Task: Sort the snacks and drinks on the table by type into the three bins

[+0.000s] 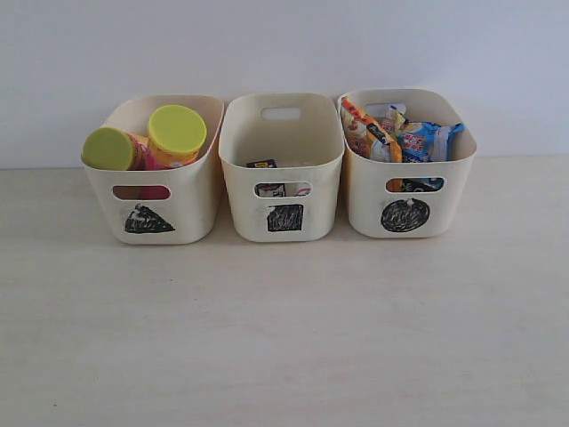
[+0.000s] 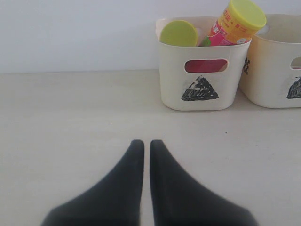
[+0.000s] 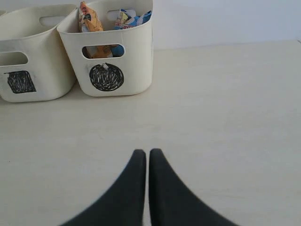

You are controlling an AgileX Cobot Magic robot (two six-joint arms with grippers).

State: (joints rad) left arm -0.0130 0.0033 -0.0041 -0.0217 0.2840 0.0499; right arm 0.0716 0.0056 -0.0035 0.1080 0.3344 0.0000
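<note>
Black tapered fingers of the left gripper (image 2: pixel 146 141) stand pressed together at the bottom centre of the left wrist view, with only a hairline between them and nothing in their grasp. The right gripper (image 3: pixel 147 150) looks the same at the bottom centre of the right wrist view: closed tight and empty. Both sit above the pale wood-grain table (image 1: pixel 284 338), which fills the lower half of the exterior view.

Beyond it, across the middle of that frame, three cream plastic bins stand in a row, nearly touching. The triangle-marked bin (image 1: pixel 191 209) at left holds two tall chip tubes with yellow-green lids. The left tube (image 1: pixel 108 149) leans toward the left, and the right tube (image 1: pixel 177 133) stands more upright against it. Pink shows through this bin's handle cut-out.

The square-marked bin (image 1: pixel 240 178) in the centre holds a small dark carton (image 1: pixel 261 164) low inside. More packaging (image 1: pixel 271 189) shows through its cut-out, too little to tell what it is.

The circle-marked bin (image 1: pixel 364 200) at right holds a crinkly orange bag (image 1: pixel 360 129) and a crinkly blue bag (image 1: pixel 427 140) side by side, rising above the rim. A plain pale wall (image 1: pixel 284 44) closes the back.
</note>
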